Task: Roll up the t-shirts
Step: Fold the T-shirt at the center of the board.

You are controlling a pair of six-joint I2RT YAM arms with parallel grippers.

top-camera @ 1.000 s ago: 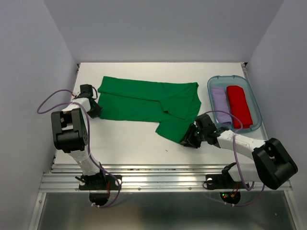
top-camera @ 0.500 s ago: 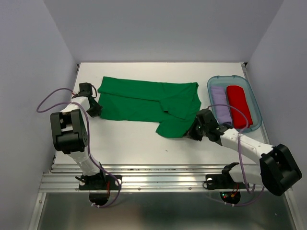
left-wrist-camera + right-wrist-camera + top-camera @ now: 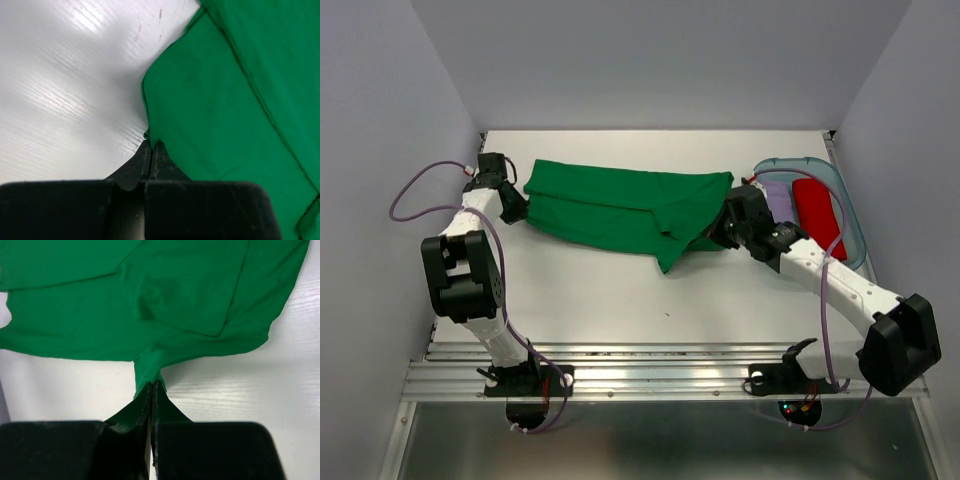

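A bright green t-shirt [image 3: 620, 205] lies folded lengthwise across the far half of the white table. My left gripper [image 3: 516, 207] is shut on its left edge; in the left wrist view the green t-shirt [image 3: 235, 95] bunches at the closed fingertips of the left gripper [image 3: 151, 143]. My right gripper [image 3: 723, 228] is shut on the shirt's right end, lifted off the table. In the right wrist view a pinched tongue of the green t-shirt [image 3: 165, 315] runs into the right gripper [image 3: 154, 384]. A rolled lilac t-shirt [image 3: 778, 201] and a rolled red t-shirt [image 3: 814, 206] lie in the bin.
A clear blue plastic bin [image 3: 853, 232] sits at the right of the table, partly behind my right arm. White walls close in the left, right and back. A metal rail [image 3: 660, 380] runs along the near edge by the arm bases.
My right gripper shut on the shirt's lower right flap and carried it up and back over the shirt's body. My left gripper moved slightly farther back with the left edge.
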